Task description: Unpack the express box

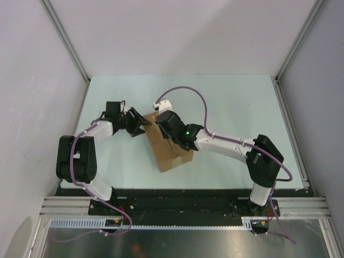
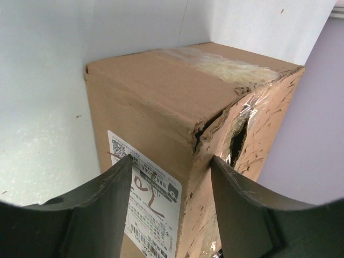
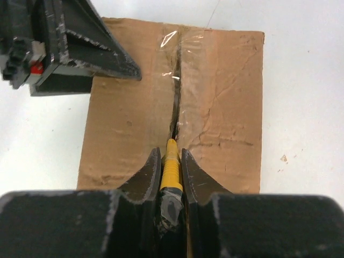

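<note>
While one express box [image 1: 171,148] stands on the pale surface [image 1: 226,107], roughly at its middle and turned at an angle, we count two arms reaching to it from either side. The right end effector [image 3: 171,157] hangs over the box top, its two fingers closed narrowly on a single yellow-and-black utility knife [image 3: 171,164]. The knife's front end sits on the centre seam [image 3: 175,102]. The seam shows as a dark gap under one strip of clear tape [image 3: 185,80]. The left end effector [image 2: 171,167] is at the box's far left corner. Its two fingers stand wide apart, flanking a torn vertical edge, and we cannot tell whether they touch the cardboard. One white shipping label [image 2: 146,201] shows on the side facing the left wrist camera.
</note>
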`<state>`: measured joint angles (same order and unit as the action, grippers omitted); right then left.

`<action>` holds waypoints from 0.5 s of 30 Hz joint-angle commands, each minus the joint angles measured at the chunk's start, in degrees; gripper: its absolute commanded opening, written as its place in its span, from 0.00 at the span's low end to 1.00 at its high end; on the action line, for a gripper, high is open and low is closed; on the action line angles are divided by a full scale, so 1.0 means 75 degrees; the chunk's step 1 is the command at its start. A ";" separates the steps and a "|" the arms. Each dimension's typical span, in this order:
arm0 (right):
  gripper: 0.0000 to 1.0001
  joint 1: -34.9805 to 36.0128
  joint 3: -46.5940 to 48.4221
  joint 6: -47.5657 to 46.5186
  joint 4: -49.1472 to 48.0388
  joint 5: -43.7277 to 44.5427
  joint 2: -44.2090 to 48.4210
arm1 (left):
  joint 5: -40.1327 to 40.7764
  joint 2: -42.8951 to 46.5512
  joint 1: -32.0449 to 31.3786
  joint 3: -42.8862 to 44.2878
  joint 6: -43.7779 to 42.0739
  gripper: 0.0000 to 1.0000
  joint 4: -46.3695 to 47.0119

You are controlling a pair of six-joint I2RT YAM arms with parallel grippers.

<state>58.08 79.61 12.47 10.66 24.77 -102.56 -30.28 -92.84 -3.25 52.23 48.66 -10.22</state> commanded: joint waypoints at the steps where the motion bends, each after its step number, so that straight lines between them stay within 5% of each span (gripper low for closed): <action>1: 0.00 0.0376 -0.0056 0.0294 0.0722 0.0072 0.0678 | 0.0534 -0.0149 0.0081 -0.0202 0.0320 0.61 -0.0349; 15: 0.00 0.0939 -0.1099 0.1184 0.1778 0.0293 0.1640 | 0.0733 -0.0079 0.0093 -0.0167 0.0262 0.62 -0.0337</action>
<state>63.70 72.82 17.58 19.29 26.63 -93.67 -30.09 -92.84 -3.20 52.23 49.10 -10.37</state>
